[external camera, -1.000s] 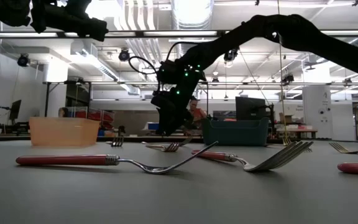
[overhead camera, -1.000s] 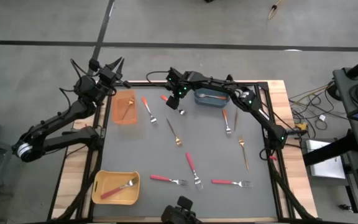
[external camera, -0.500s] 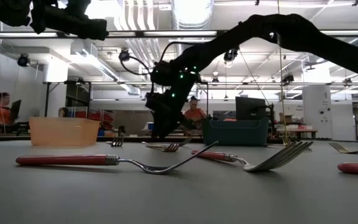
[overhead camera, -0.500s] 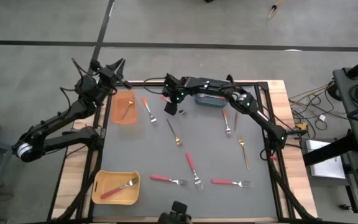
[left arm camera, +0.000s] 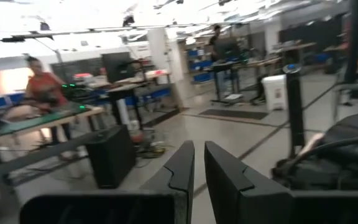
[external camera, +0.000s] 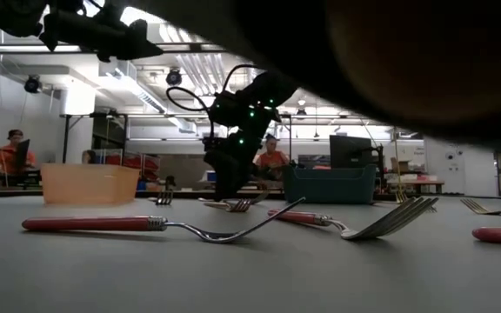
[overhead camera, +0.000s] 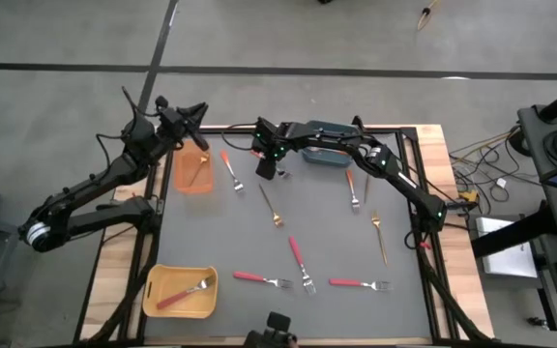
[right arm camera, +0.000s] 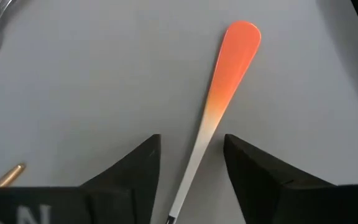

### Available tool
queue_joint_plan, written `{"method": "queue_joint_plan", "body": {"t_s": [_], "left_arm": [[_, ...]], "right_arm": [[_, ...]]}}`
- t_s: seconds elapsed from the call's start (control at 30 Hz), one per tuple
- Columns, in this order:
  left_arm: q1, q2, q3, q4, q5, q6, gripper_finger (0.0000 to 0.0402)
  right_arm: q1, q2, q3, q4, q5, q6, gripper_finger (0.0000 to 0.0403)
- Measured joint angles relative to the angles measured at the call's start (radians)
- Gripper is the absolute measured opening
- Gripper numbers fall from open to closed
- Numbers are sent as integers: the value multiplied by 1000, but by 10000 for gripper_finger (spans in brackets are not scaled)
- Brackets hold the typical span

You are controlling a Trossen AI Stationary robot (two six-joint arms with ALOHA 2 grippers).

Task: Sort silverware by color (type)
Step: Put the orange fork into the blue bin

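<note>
Right tool [right arm camera: 191, 163] low, astride orange-handled fork [right arm camera: 229, 68]

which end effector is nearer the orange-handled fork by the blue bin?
Right. The right end effector straddles the orange-handled fork, fingers on either side of its shaft. The left end effector is raised beyond the orange bin, well off.

The middle of the gray mat [overhead camera: 211, 232] lies mostly bare, with an orange-handled fork between the gold fork [overhead camera: 271, 206] and the orange bin [overhead camera: 192, 169] at upper left. Along the lower edge, three red-handled forks [overhead camera: 301, 263] crowd the way. At upper centre, the right gripper [overhead camera: 270, 170] seems to hang low beside the blue-grey bin [overhead camera: 329, 154].
</note>
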Motion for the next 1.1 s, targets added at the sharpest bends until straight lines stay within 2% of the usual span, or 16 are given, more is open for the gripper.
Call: {"method": "queue_joint_plan", "body": {"t_s": [0.23, 0.4, 0.67, 0.83, 0.97, 1.1], "left_arm": [[-1, 0, 0, -7, 62, -80, 20], [-4, 0, 0, -38, 78, -112, 20], [-4, 0, -2, -88, 78, -135, 20], [-4, -1, -2, -104, 94, -141, 20], [-3, 0, -2, -134, 165, -148, 20], [-3, 14, -2, -170, 297, -151, 21]], "right_arm": [[0, 4, 0, 8, 31, -12, 63], [2, 9, 35, 11, 24, -11, 18], [5, 8, 56, -23, 25, -22, 14], [18, -16, 66, -96, 28, -84, 13], [40, -60, 68, -124, 49, -149, 13], [74, -101, 69, -186, 173, -275, 12]]}}
